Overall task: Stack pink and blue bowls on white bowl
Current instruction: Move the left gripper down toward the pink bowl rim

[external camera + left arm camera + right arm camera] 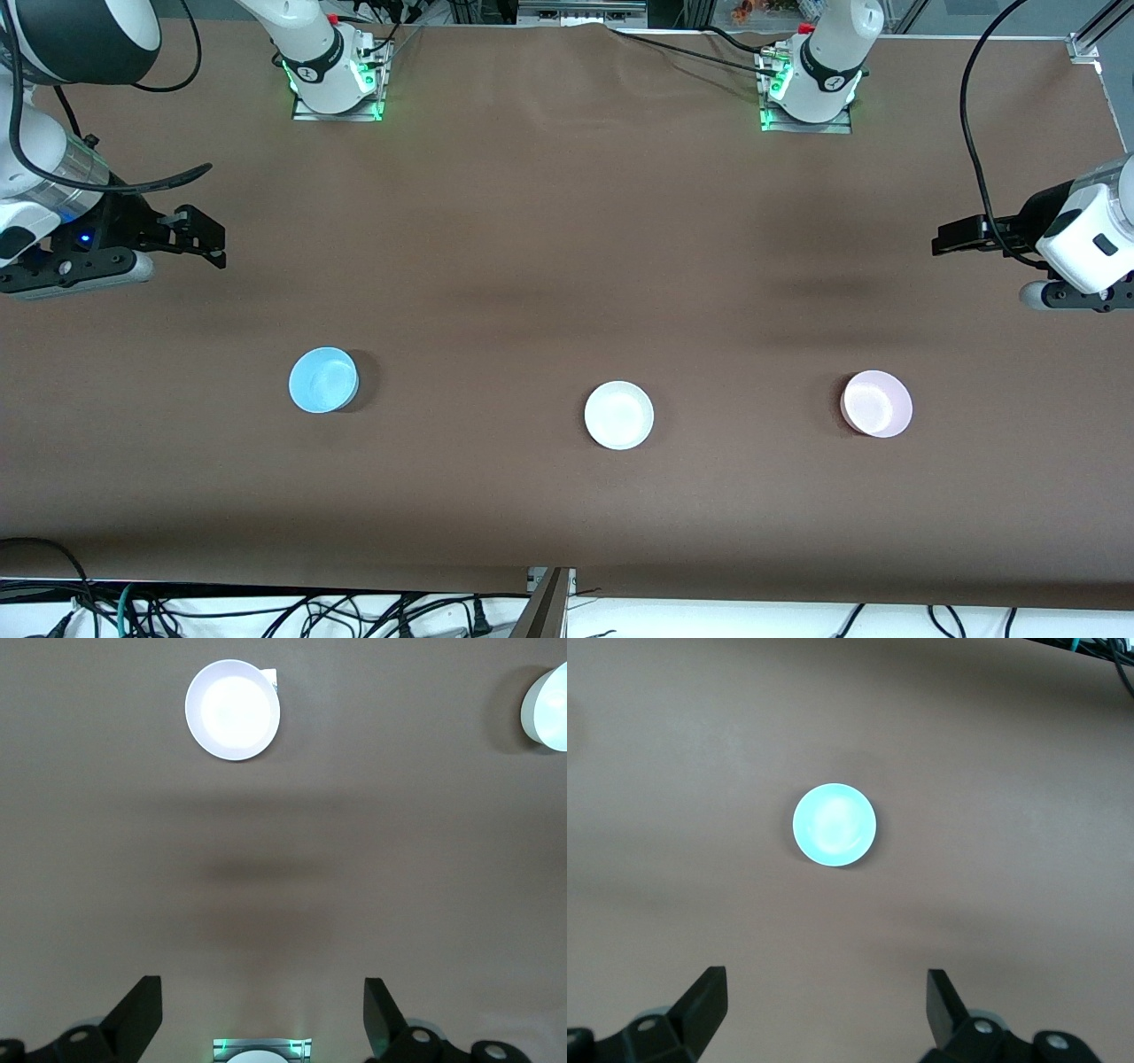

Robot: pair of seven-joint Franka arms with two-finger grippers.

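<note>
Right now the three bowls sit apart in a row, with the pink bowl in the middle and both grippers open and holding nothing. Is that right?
Not quite. The front view shows the white bowl in the middle; the pink bowl sits toward the left arm's end and the blue bowl toward the right arm's end. The rest holds: left gripper and right gripper are open and holding nothing.

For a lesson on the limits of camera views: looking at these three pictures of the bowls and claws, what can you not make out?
- Left wrist view: one bowl is cut by the picture's edge; its colour is washed out.
- Left wrist view: glare whitens the pink bowl.
- Right wrist view: only the blue bowl shows; the white bowl is out of frame.
- Front view: the left claw and right claw show side-on; both arms run off the edges.
</note>
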